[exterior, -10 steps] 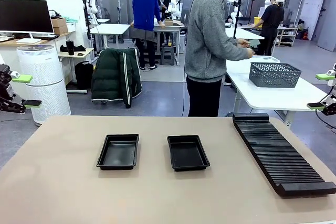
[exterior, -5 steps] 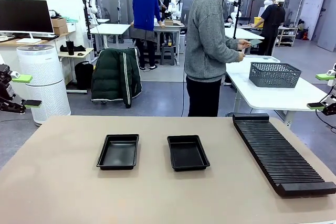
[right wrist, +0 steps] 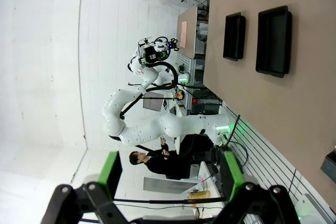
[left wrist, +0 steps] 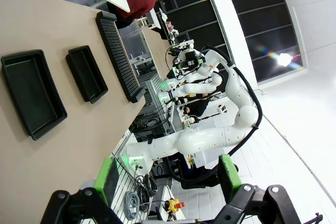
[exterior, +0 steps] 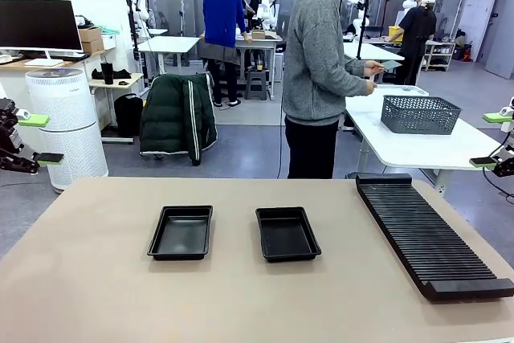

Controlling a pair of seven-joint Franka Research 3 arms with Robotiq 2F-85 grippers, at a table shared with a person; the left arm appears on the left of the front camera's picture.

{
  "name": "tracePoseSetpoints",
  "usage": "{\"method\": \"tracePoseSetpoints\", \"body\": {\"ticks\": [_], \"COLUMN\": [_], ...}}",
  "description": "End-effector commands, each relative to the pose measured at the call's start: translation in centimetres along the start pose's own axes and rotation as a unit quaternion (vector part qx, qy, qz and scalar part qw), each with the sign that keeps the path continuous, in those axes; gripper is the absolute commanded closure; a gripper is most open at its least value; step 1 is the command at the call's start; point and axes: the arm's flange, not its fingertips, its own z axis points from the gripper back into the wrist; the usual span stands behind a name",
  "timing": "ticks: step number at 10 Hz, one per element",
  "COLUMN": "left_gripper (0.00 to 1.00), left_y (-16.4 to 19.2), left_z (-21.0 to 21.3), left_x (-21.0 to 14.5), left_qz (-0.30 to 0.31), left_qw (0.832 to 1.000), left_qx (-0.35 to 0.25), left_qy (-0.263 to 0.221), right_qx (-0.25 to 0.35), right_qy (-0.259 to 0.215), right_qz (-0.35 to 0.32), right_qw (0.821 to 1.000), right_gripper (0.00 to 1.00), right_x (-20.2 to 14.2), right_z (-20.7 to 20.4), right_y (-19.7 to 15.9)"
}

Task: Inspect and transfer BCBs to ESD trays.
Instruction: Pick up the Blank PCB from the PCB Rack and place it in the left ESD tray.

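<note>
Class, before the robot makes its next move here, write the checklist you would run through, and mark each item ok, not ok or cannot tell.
1. Left tray empty: ok.
2. Right tray empty: ok.
3. Left gripper open, nothing between its pads: ok.
4. Right gripper open, holding nothing: ok.
5. A board ready on the table: not ok, none lies there.
6. The thin pale item in the person's hand, by the mesh basket, is a board: cannot tell.
</note>
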Motion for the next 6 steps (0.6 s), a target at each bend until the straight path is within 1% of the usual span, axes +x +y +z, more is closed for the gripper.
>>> {"method": "tracePoseSetpoints", "body": {"ticks": [1,6], "left_gripper": [0.0,0.0], "left_y": [0.01,0.01], "left_z": [-0.05,-0.05], "left_x": [-0.23,-0.23], "left_qz": [0.001,0.001], "left_qw": [1.0,1.0], "left_qx": [-0.004,-0.004], "left_qy": [-0.001,-0.001], "right_qx": [0.001,0.001], "right_qy": [0.001,0.001], "right_qz": [0.002,0.002], "right_qw": [1.0,1.0], "right_gripper": [0.0,0.0], "right_x": [-0.11,-0.11], "right_z": [0.0,0.0], "right_y": [0.22,0.22]}}
